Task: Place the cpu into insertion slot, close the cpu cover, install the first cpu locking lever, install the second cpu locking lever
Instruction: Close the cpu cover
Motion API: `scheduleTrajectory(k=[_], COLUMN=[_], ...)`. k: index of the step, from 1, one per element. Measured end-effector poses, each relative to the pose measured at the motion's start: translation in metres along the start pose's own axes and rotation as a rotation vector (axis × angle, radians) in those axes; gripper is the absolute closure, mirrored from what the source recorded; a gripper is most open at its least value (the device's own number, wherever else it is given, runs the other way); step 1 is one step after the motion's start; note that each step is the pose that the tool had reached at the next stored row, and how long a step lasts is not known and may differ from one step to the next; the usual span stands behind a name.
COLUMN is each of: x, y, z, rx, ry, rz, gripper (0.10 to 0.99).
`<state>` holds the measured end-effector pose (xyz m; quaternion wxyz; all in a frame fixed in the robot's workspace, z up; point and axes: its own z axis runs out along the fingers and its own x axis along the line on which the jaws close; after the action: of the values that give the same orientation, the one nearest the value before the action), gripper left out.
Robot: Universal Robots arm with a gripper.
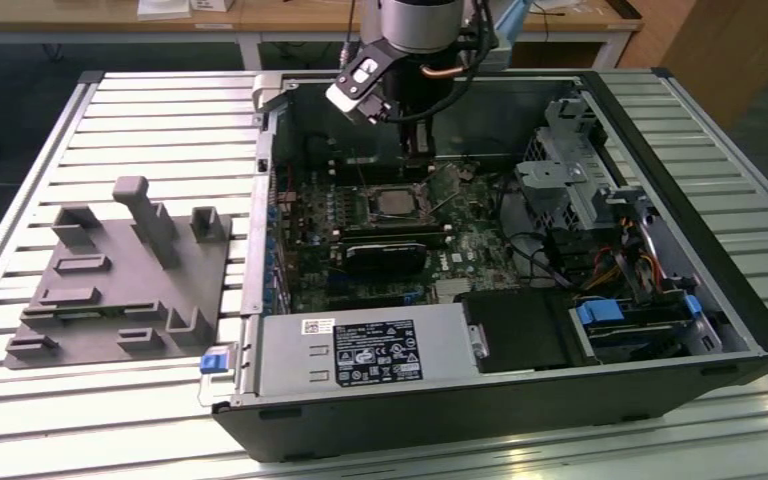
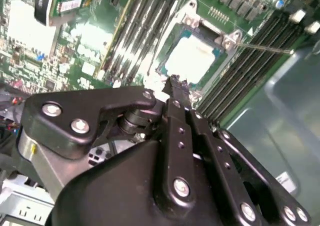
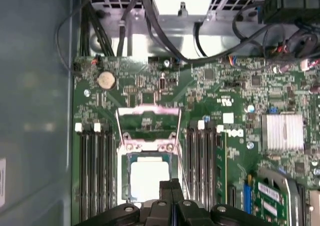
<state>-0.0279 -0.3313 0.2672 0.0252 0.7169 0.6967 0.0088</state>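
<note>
My black pincer (image 3: pixel 171 182), closed on nothing, hangs just beside the flat silver-grey square cpu (image 3: pixel 146 178) seated in its dark square insertion slot (image 3: pixel 125 178); the thin silvery metal cpu cover (image 3: pixel 148 108) stands open.

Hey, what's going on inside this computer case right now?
A robot arm is working inside the open case. Its gripper, fingers shut, hangs with its tip right at the edge of the cpu. The cpu already lies in the insertion slot. The cpu cover is not yet closed: it stands flipped up from its hinge beside the slot.
</note>
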Motion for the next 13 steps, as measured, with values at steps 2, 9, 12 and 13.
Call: scheduleTrajectory(k=[2, 9, 12, 13], x=[0.0001, 0.0003, 0.0006, 0.0006], y=[0.0029, 0.0104, 0.0193, 0.0221], z=[0.0001, 0.0003, 0.0011, 0.0012], rx=[0.004, 0.009, 0.009, 0.009], ry=[0.0106, 0.0376, 0.0378, 0.0378], rz=[-0.003, -0.032, -0.035, -0.036], gripper=[0.98, 0.98, 0.98, 0.98])
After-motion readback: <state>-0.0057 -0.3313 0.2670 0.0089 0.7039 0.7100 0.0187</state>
